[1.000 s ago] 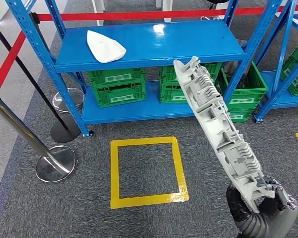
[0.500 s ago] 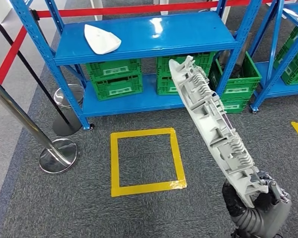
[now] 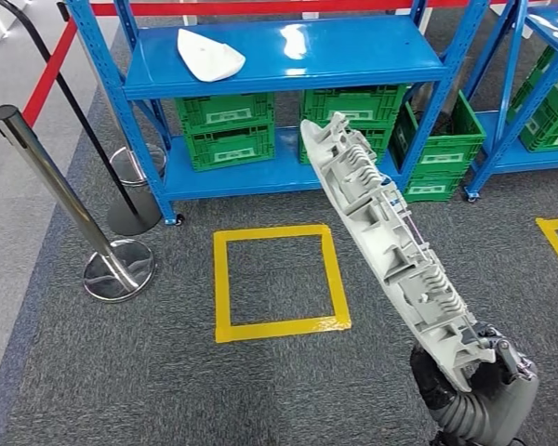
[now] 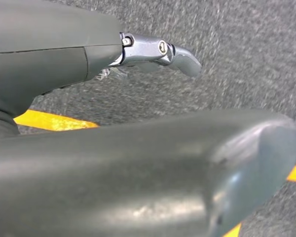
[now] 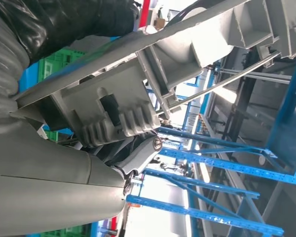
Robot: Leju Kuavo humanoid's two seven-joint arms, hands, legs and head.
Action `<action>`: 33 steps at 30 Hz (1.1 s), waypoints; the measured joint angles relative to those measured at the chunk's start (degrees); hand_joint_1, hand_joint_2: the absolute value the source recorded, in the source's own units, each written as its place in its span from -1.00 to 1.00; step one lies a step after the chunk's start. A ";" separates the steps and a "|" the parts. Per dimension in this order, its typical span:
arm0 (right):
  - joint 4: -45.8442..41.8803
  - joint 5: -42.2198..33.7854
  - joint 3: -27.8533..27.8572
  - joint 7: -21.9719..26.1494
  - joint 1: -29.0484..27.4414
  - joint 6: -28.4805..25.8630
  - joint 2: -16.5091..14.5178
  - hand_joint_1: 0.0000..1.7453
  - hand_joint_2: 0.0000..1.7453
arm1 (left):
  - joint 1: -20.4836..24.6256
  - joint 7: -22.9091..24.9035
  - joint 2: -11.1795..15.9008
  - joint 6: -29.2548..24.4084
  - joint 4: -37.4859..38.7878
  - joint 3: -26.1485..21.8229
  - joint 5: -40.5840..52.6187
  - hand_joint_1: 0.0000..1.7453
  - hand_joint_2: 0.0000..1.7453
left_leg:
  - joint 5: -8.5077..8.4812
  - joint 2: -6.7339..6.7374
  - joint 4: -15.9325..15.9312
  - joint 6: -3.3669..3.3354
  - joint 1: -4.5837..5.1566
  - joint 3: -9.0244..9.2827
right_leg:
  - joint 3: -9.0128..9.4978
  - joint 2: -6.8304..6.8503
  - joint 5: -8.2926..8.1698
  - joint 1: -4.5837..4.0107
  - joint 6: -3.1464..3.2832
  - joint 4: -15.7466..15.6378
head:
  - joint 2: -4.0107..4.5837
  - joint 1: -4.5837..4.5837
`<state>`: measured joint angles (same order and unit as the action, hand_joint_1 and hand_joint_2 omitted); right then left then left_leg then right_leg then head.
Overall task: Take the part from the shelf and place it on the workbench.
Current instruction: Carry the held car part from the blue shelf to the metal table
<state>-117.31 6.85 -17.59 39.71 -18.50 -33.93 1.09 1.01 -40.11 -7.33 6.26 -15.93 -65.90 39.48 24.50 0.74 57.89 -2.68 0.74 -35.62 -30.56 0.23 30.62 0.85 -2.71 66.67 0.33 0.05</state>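
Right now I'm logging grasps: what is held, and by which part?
The right hand grips the long grey part by its near end; the rest juts toward the shelf. The left hand holds nothing.

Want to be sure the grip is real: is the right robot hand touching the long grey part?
Touching. In the head view the right robot hand wraps the lower end of the long grey part, which rises from it clear of the floor.
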 joint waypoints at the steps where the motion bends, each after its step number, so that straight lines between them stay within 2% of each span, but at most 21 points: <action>1: 0.00 0.02 0.01 0.00 0.16 0.07 0.00 1.00 1.00 | 0.03 0.00 -0.04 0.01 0.00 0.00 0.07 -1.00 -1.00 | -0.55 -0.02 0.35 0.23 0.08 -0.64 | 3.28 0.02 0.80 -0.13 0.34 -4.56 | 0.00 -0.01; 3: -0.02 0.10 0.02 0.02 0.36 0.15 0.00 1.00 1.00 | 0.05 0.00 -0.09 0.02 0.00 0.00 0.15 -1.00 -1.00 | -1.82 -0.02 0.51 0.81 0.07 -1.32 | 6.51 0.03 2.67 -0.52 0.98 -10.31 | 0.00 0.04; 5: -0.02 0.12 0.06 0.04 0.36 0.19 0.00 1.00 1.00 | -0.06 0.00 -0.05 0.10 -0.01 0.00 0.16 -1.00 -1.00 | -2.67 -0.08 0.30 1.46 -0.12 -1.73 | 5.46 0.15 1.92 -0.56 1.71 -10.88 | 0.00 0.07; 6: -0.02 0.10 0.10 0.04 0.36 0.21 -0.01 1.00 1.00 | -0.18 0.00 -0.04 0.14 -0.01 0.00 0.17 -1.00 -1.00 | -1.58 -0.16 0.77 1.87 -0.20 -2.04 | 4.81 0.26 1.21 -0.45 2.17 -10.95 | 0.00 0.05; 7: -0.01 0.09 0.12 0.03 0.34 0.23 -0.01 1.00 1.00 | -0.33 0.00 -0.05 0.18 -0.02 0.00 0.17 -1.00 -1.00 | 0.79 -0.26 2.22 2.27 -0.32 -2.43 | 4.04 0.37 0.39 -0.30 2.61 -11.06 | 0.00 -0.10; 9: -0.02 0.07 0.18 0.02 0.31 0.26 -0.02 1.00 1.00 | -0.48 0.00 -0.13 0.20 -0.02 0.00 0.19 -1.00 -1.00 | 7.64 -0.37 8.10 2.96 -0.68 -3.22 | 2.35 0.46 -1.23 -0.17 3.11 -11.05 | 0.00 -0.45; 10: -0.02 0.05 0.21 0.02 0.31 0.27 -0.02 1.00 1.00 | -0.48 0.00 -0.17 0.21 -0.02 0.00 0.19 -1.00 -1.00 | 10.10 -0.38 11.88 3.20 -0.87 -3.49 | 1.48 0.51 -2.01 -0.17 3.15 -10.91 | 0.00 -0.59; 11: -0.02 0.04 0.26 0.02 0.30 0.27 -0.02 1.00 1.00 | -0.43 0.00 -0.19 0.20 -0.02 0.00 0.19 -1.00 -1.00 | 10.90 -0.39 14.99 3.40 -1.04 -3.45 | 0.48 0.56 -2.80 -0.15 3.07 -10.66 | 0.00 -0.66; 13: -0.02 0.01 0.38 0.01 0.24 0.27 -0.02 1.00 1.00 | -0.37 0.00 -0.17 0.19 -0.04 0.00 0.20 -1.00 -1.00 | 8.42 -0.40 16.82 3.69 -1.35 -1.55 | -1.84 0.63 -4.17 -0.02 2.76 -9.87 | 0.00 -0.74; 15: -0.02 -0.02 0.51 0.01 0.13 0.27 -0.02 1.00 1.00 | -0.34 0.00 -0.20 0.19 -0.07 0.01 0.20 -1.00 -1.00 | 5.60 -0.48 11.15 3.90 -1.65 3.54 | -4.13 0.61 -5.17 0.15 2.20 -8.84 | 0.00 -0.81; 17: -0.03 -0.04 0.62 0.01 0.04 0.27 -0.02 1.00 1.00 | -0.26 0.00 -0.29 0.20 -0.12 0.02 0.26 -1.00 -1.00 | 6.82 -0.80 2.67 3.58 -1.59 9.09 | -5.57 0.59 -6.08 0.15 1.42 -7.91 | 0.00 -0.87; 18: -0.03 -0.04 0.67 0.01 0.01 0.27 -0.02 1.00 1.00 | -0.21 0.00 -0.34 0.21 -0.14 0.03 0.30 -1.00 -1.00 | 7.80 -0.95 0.06 3.19 -1.42 10.52 | -5.94 0.62 -6.63 0.15 1.00 -7.75 | 0.00 -0.89; 20: -0.04 -0.04 0.72 0.02 -0.13 0.27 -0.02 1.00 1.00 | -0.22 0.00 -0.43 0.20 -0.17 0.04 0.34 -1.00 -1.00 | 7.84 -0.93 -1.24 2.04 -1.17 10.42 | -6.31 0.62 -7.65 0.32 0.23 -7.89 | 0.00 -0.87; 22: -0.04 -0.03 0.73 0.04 -0.48 0.28 -0.01 1.00 1.00 | -0.32 0.00 -0.56 0.19 -0.18 0.04 0.35 -1.00 -1.00 | 6.48 -0.62 -1.29 0.92 -1.16 9.15 | -7.04 0.38 -5.51 0.52 -0.29 -6.76 | 0.00 -0.74; 25: -0.04 -0.01 0.78 0.03 -0.92 0.36 -0.01 1.00 1.00 | -0.34 0.00 -0.62 0.16 -0.25 0.04 0.35 -1.00 -1.00 | 4.12 -0.28 -1.26 -0.07 -0.88 6.40 | -9.25 0.04 3.08 0.53 -0.63 2.26 | 0.00 -0.21; 26: -0.04 -0.01 0.81 0.03 -0.99 0.39 0.00 1.00 1.00 | -0.34 0.00 -0.63 0.16 -0.26 0.04 0.34 -1.00 -1.00 | 3.31 -0.22 -1.18 -0.17 -0.70 5.34 | -9.59 0.01 4.41 0.49 -0.64 5.71 | 0.00 -0.13; 28: -0.04 0.00 0.86 0.02 -1.11 0.45 0.00 1.00 1.00 | -0.35 0.00 -0.72 0.16 -0.27 0.04 0.34 -1.00 -1.00 | 1.73 -0.12 -0.93 -0.19 -0.34 3.12 | -8.04 0.00 2.66 0.33 -0.39 8.27 | 0.00 -0.08; 29: -0.04 0.02 0.88 0.01 -1.16 0.50 0.00 1.00 1.00 | -0.35 0.00 -0.76 0.16 -0.27 0.05 0.34 -1.00 -1.00 | 1.00 -0.09 -0.78 -0.13 -0.21 2.06 | -5.84 0.00 0.82 0.20 -0.10 6.59 | 0.00 -0.09; 30: -0.05 0.07 0.90 0.01 -1.19 0.56 0.00 1.00 1.00 | -0.31 0.00 -0.83 0.16 -0.27 0.06 0.34 -1.00 -1.00 | 0.33 -0.07 -0.56 -0.03 -0.13 1.21 | -2.70 -0.01 -0.33 0.03 0.28 3.10 | 0.00 -0.10; 31: -0.07 0.13 0.91 0.01 -1.18 0.62 0.00 1.00 1.00 | -0.26 0.00 -0.88 0.16 -0.28 0.08 0.34 -1.00 -1.00 | -0.24 -0.10 -0.30 0.15 0.01 0.55 | 1.06 -0.01 -0.22 -0.17 0.65 -1.73 | 0.00 -0.09; 33: -0.10 0.26 0.91 0.02 -1.17 0.75 0.00 1.00 1.00 | -0.22 0.00 -0.95 0.15 -0.28 0.10 0.31 -1.00 -1.00 | -1.41 -0.12 0.01 0.63 0.10 -0.16 | 6.05 -0.03 1.57 -0.55 1.17 -9.30 | 0.00 -0.13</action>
<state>-117.42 7.11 -16.68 39.73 -19.68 -33.18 1.09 0.79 -40.11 -8.28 6.41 -16.22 -65.79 39.79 23.09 0.62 57.90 -2.05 0.83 -35.79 -24.51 0.20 32.19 0.30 -1.53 57.37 0.33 -0.08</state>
